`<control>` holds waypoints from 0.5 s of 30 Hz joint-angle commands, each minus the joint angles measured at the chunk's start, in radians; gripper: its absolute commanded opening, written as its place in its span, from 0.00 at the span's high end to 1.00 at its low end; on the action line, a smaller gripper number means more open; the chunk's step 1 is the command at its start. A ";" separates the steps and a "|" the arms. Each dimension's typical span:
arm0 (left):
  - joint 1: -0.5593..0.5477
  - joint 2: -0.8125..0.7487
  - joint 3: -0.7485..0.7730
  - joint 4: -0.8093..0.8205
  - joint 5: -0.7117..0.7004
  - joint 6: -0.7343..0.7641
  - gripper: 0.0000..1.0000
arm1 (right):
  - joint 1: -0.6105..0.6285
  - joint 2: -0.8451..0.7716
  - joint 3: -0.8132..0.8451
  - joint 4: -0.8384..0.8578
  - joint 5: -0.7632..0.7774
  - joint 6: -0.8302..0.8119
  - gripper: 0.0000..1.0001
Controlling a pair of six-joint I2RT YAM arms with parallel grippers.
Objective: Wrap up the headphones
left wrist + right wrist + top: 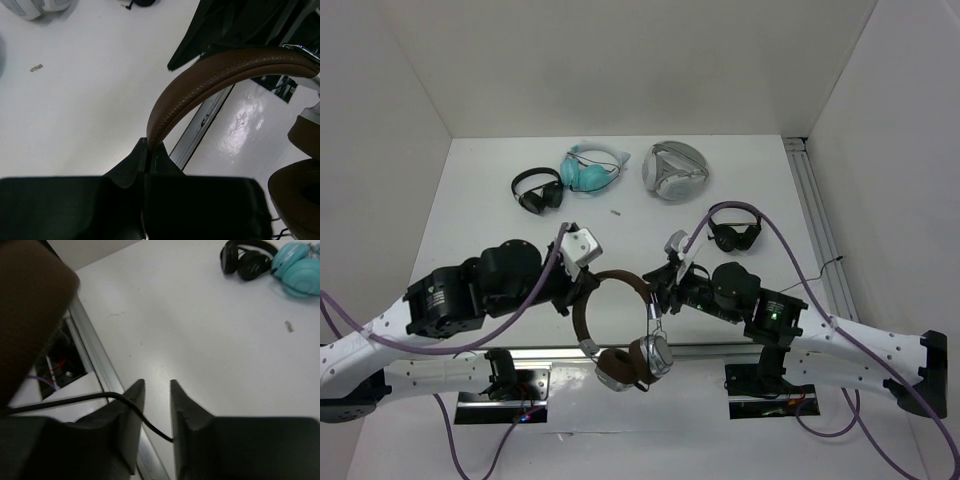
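Left claw (148,149), shut tight on the headband (210,75), held the headphones (638,360) above the near edge of the counter (620,235). Right claw (156,390), narrowly parted, straddled the cable (90,399), apparently mid-wrap. The next move called for pinching and winding it.

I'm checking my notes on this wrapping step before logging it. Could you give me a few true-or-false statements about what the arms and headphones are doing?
1. The left gripper is shut on the brown headband. True.
2. The teal headphones lie by the arm bases. False: they lie at the far side of the table, beside a black pair.
3. The black cable runs between the fingers of the right gripper. True.
4. The right gripper is fully shut. False: a gap shows between its fingers.
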State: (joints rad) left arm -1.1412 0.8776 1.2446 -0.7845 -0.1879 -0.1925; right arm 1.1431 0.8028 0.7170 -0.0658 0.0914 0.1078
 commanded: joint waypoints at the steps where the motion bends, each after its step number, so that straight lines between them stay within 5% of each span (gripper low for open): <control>1: -0.008 -0.045 0.087 0.119 0.009 -0.082 1.00 | 0.010 0.033 -0.077 0.269 -0.042 0.016 0.57; 15: -0.008 -0.083 0.243 0.122 -0.347 -0.367 1.00 | 0.001 0.220 -0.306 0.693 -0.025 0.107 0.56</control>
State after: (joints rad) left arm -1.1446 0.8272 1.4391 -0.7498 -0.4088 -0.4259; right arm 1.1473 0.9867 0.4400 0.4290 0.0666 0.1787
